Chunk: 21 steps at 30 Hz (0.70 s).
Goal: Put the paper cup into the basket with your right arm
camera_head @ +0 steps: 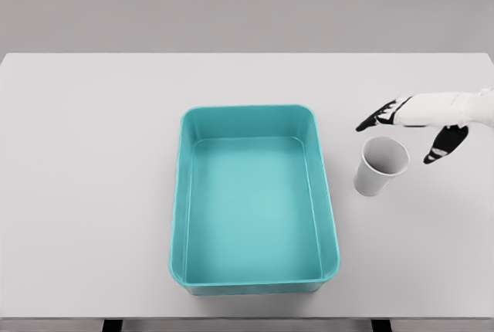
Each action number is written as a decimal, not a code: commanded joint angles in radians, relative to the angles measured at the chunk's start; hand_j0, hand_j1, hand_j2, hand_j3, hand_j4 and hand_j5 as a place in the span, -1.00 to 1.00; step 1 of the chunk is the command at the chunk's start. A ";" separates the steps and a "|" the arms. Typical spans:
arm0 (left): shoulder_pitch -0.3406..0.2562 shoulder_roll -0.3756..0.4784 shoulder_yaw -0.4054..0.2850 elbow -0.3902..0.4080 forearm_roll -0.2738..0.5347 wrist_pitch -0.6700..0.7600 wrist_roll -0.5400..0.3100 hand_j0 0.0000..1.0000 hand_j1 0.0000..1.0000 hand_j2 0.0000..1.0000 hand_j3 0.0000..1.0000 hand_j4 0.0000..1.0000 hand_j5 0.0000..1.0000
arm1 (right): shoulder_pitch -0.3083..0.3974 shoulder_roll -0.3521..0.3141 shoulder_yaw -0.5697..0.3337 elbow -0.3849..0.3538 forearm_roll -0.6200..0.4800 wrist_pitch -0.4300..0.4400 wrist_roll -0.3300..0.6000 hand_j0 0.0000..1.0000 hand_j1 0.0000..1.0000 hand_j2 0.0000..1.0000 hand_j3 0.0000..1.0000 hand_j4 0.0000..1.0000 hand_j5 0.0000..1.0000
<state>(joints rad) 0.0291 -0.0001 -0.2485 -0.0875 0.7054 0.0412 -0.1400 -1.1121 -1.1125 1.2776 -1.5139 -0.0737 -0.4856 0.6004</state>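
Observation:
A white paper cup [378, 167] stands upright on the table, just right of the teal basket [326, 193]. The basket is a rectangular tub and holds nothing. My right hand [405, 133] reaches in from the right edge and hovers just above and behind the cup's rim. Its dark fingers [377, 118] are spread, with the thumb hanging down to the right of the cup, and it holds nothing. No left arm shows anywhere in the head view.
The white table [93, 177] runs the full width of the view, its front edge near the bottom. A grey wall stands behind it.

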 commanded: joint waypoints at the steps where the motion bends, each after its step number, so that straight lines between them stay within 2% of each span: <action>1: 0.000 0.000 0.000 0.000 0.000 0.000 -0.001 1.00 1.00 1.00 1.00 1.00 1.00 | 0.000 0.026 0.006 -0.020 -0.005 0.012 -0.002 1.00 1.00 1.00 1.00 1.00 1.00; 13: 0.000 0.000 0.000 0.000 0.000 -0.001 0.000 1.00 1.00 1.00 1.00 1.00 1.00 | 0.002 0.026 0.009 -0.022 -0.005 0.015 0.007 1.00 1.00 1.00 1.00 1.00 1.00; 21: 0.000 0.000 0.000 0.000 0.000 0.000 -0.001 1.00 1.00 1.00 1.00 1.00 1.00 | 0.005 0.019 0.045 -0.009 -0.005 0.006 0.010 1.00 1.00 1.00 1.00 1.00 1.00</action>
<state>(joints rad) 0.0291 -0.0001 -0.2485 -0.0874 0.7054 0.0411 -0.1398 -1.1075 -1.0915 1.3171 -1.5251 -0.0738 -0.4801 0.6100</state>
